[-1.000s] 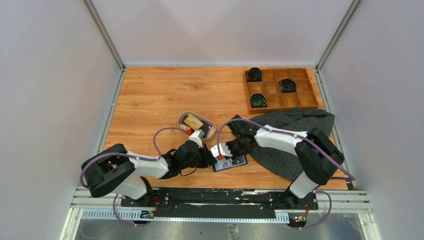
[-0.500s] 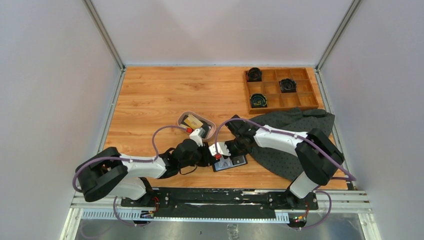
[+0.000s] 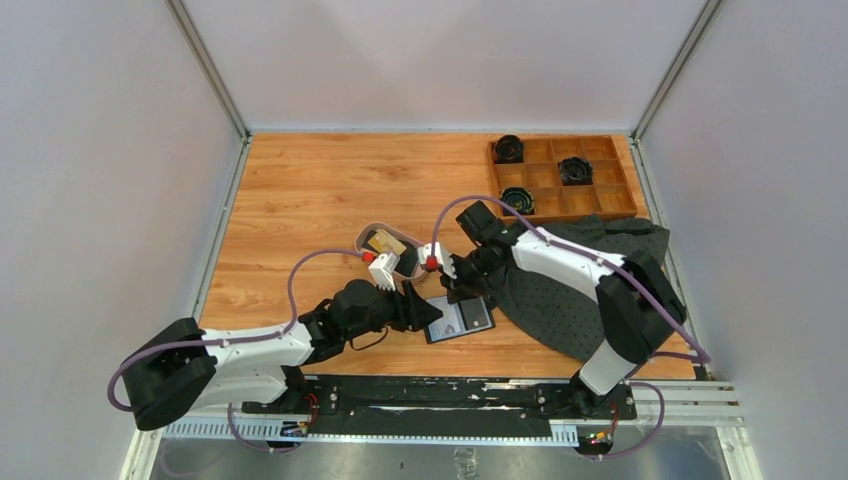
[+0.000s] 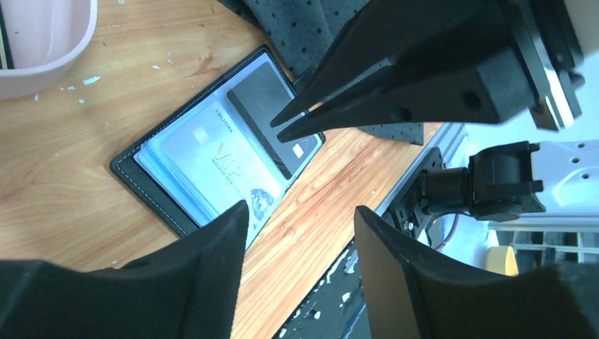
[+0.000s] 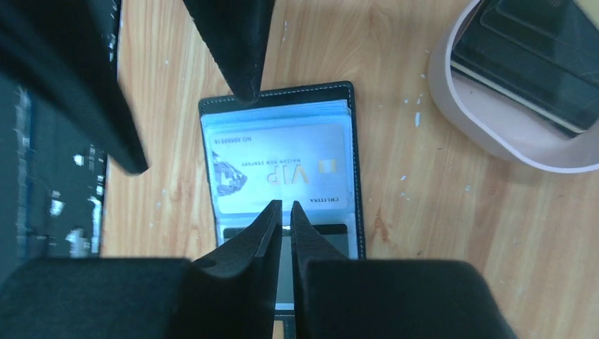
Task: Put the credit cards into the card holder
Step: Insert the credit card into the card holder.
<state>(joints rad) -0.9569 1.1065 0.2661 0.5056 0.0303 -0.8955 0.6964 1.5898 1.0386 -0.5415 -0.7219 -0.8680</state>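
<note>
The black leather-like bifold card holder (image 3: 465,322) lies open on the wooden table (image 3: 300,200), with a white plastic VIP card (image 4: 219,159) and a black plastic card (image 4: 254,95) showing in its sleeves. The left gripper (image 4: 300,212) hovers beside it, jaws spread wide and empty. The right gripper (image 5: 282,206) hangs above it, jaws a mere slit apart and gripping nothing.

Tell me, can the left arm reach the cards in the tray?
Probably yes: its open, empty end effector is beside the tray, the cards lie uncovered, and the right end effector hangs over the card holder.
</note>
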